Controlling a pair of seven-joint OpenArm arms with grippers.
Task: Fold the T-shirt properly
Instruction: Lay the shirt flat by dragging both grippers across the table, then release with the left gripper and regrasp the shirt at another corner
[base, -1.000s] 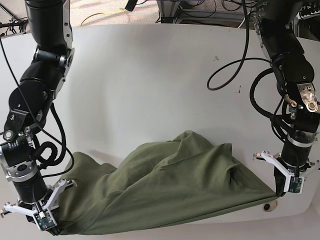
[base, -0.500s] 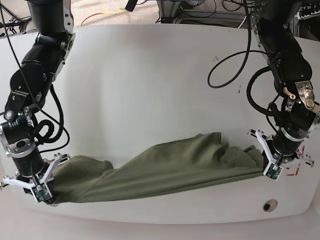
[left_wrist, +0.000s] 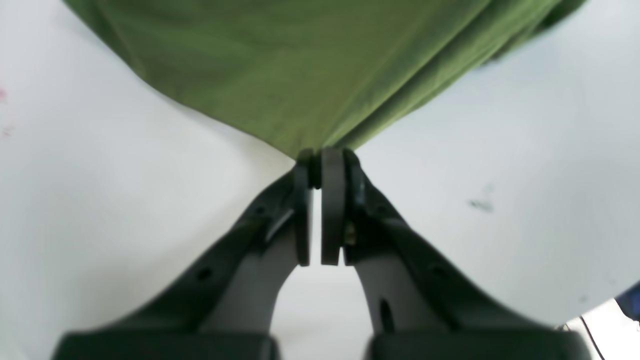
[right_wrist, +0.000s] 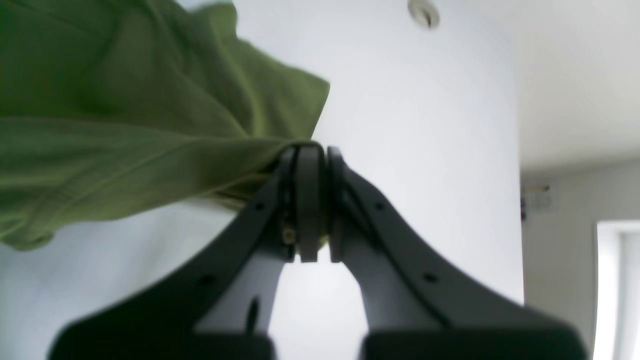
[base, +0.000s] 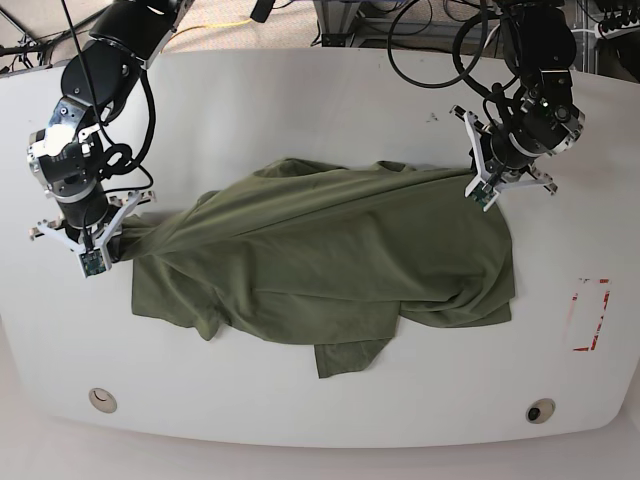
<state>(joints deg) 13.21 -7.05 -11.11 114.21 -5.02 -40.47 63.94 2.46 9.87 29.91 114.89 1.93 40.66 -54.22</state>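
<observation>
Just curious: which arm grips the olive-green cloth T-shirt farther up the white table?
The left gripper, on the picture's right; the right gripper pinches the olive-green cloth T-shirt lower.

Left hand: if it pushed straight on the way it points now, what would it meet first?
The T-shirt itself: the left hand is shut on its edge, so the cloth lies directly ahead, with the table apparently beneath.

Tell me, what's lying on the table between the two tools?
The T-shirt spans the whole gap in the base view, pinched by the right tool and left tool; nothing else lies there.
</observation>
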